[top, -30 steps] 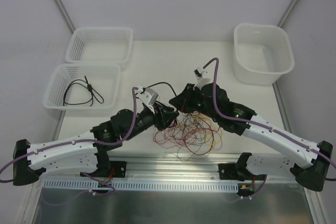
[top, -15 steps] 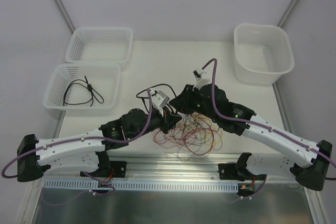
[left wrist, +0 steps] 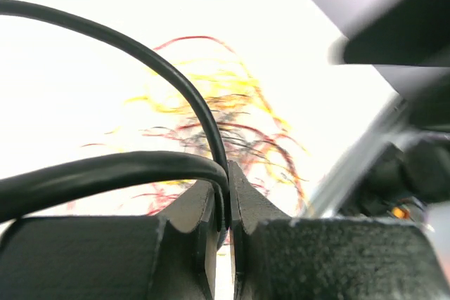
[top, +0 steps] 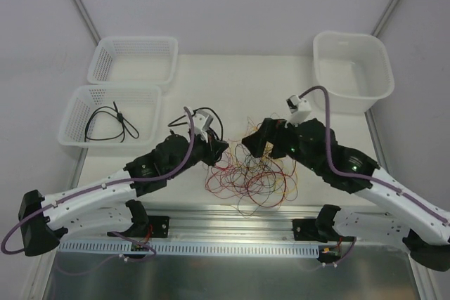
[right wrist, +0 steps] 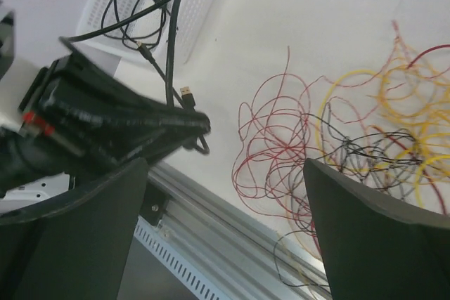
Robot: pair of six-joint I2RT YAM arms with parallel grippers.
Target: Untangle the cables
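Nearest the arms' bases, the cables (top: 249, 173) lie in a loose red, yellow and black heap on the counter (top: 232, 82). Just past its left edge, the left gripper (top: 216, 148) has its jaws pinched shut on a black cable (top: 208, 119) that loops up above the wrist. At the heap's far right edge the right gripper (top: 254, 140) hovers, jaws wide with nothing between them. Farther left, the near basket (top: 151, 114) holds a bundled black lead (top: 112, 124). A second basket (top: 133, 61) and a white tub (top: 351, 72) sit at the far side.

The black cable is held up clear of the fine wires, so a pull toward the basket would not drag the heap along or tighten it. Only the left wrist view shows the cable seated deep between the jaws. Only the right wrist view shows a plug (right wrist: 186, 93) hanging beside them, which the top view cannot resolve.
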